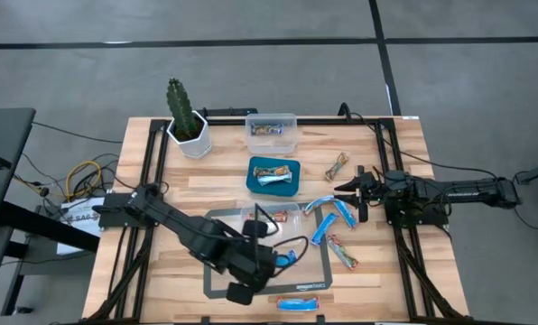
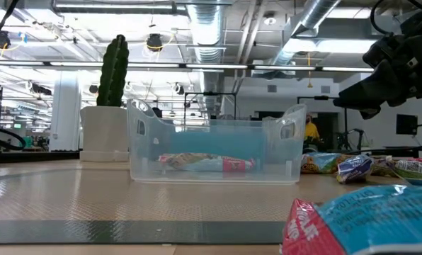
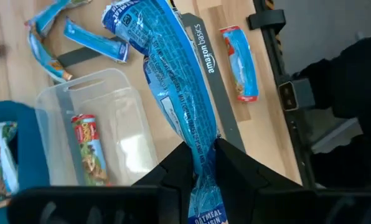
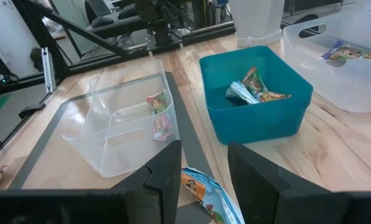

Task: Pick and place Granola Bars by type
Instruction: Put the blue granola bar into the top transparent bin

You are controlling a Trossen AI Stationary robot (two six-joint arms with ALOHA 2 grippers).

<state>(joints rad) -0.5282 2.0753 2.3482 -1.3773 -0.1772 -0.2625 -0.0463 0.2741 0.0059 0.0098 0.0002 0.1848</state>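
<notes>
My left gripper [image 1: 282, 257] hangs over the grey mat [image 1: 316, 271], shut on a blue granola bar [image 3: 173, 81]. A clear bin [image 1: 269, 217] on the mat holds one tan bar [image 3: 89, 149]. Behind it, a teal bin [image 1: 274, 176] and a second clear bin [image 1: 271, 134] each hold bars. Loose blue bars [image 1: 323, 230] and a tan one [image 1: 344, 253] lie to the right of the mat. Another blue bar [image 1: 301, 302] lies at the near edge. My right gripper [image 4: 204, 171] waits open at the table's right, level, with a bar [image 4: 204, 190] on the table beneath it. My left gripper pinches the blue bar between its two fingers near one end [image 3: 201, 155]. The short wrapper end [image 3: 207, 214] sticks out behind the fingers. The fingers slant down. The bar hangs below them along their line, lifted clear of the mat.
A potted cactus [image 1: 186, 117] stands at the far left corner. Black rails [image 1: 152, 171] run along both sides of the wooden table. A tan bar [image 1: 338, 165] lies near the right gripper. Bare wood [image 1: 143, 271] shows left of the mat.
</notes>
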